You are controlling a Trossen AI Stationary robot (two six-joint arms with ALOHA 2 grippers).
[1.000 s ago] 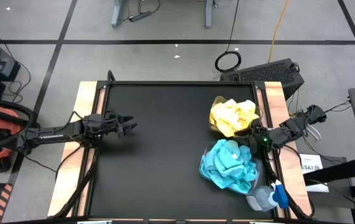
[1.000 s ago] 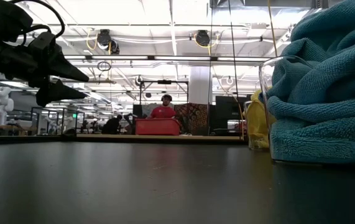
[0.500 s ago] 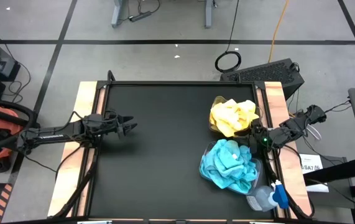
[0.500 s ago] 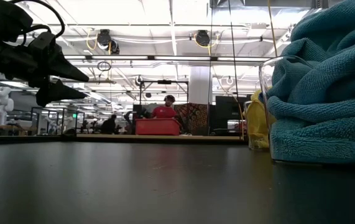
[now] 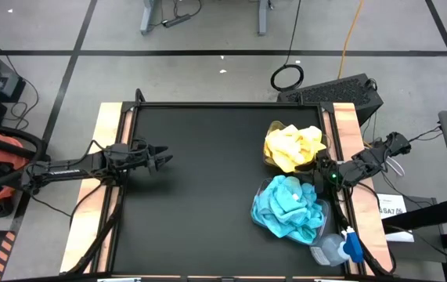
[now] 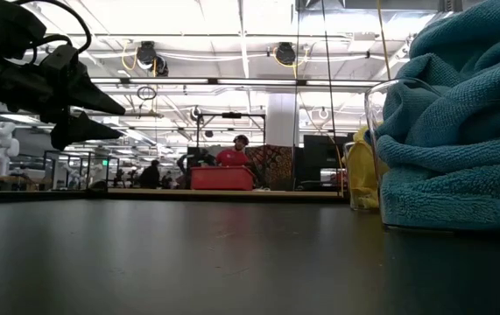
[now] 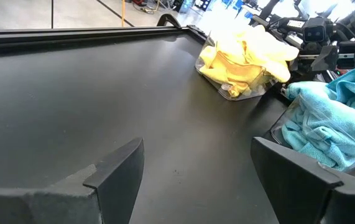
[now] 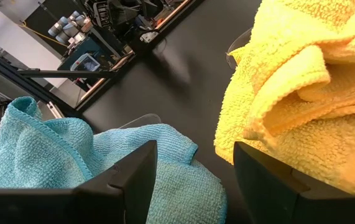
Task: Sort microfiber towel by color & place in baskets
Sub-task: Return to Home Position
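Comparing this moment with the second before it, nothing on the table (image 5: pixel 207 204) had moved: both arms and every cloth sat where they had been. Only a person (image 6: pixel 232 156) in red, far off in the room behind, had shifted a little. I took that to mean the sorting was finished and the arms were at rest, or nearly so. The yellow cloths (image 5: pixel 293 146) were heaped in the upper bin (image 7: pixel 232 93) of the high view, the teal cloths (image 5: pixel 290 207) in the lower bin (image 6: pixel 373 109) just beside it. Both piles rose above the rims, and no loose cloth showed on the tabletop. The left gripper (image 5: pixel 165 159) hovered over the table's left side, well apart from the bins, its fingers spread wide and empty. The right gripper (image 5: pixel 319 169) lay at the right edge between the two piles, likewise parted with nothing held. Its closeness to the overhanging cloths seemed the one snag risk if it pulled away. A blue-capped bottle (image 5: pixel 339 247) stood just beside the teal pile, and a large black box lay off the table's far right corner.
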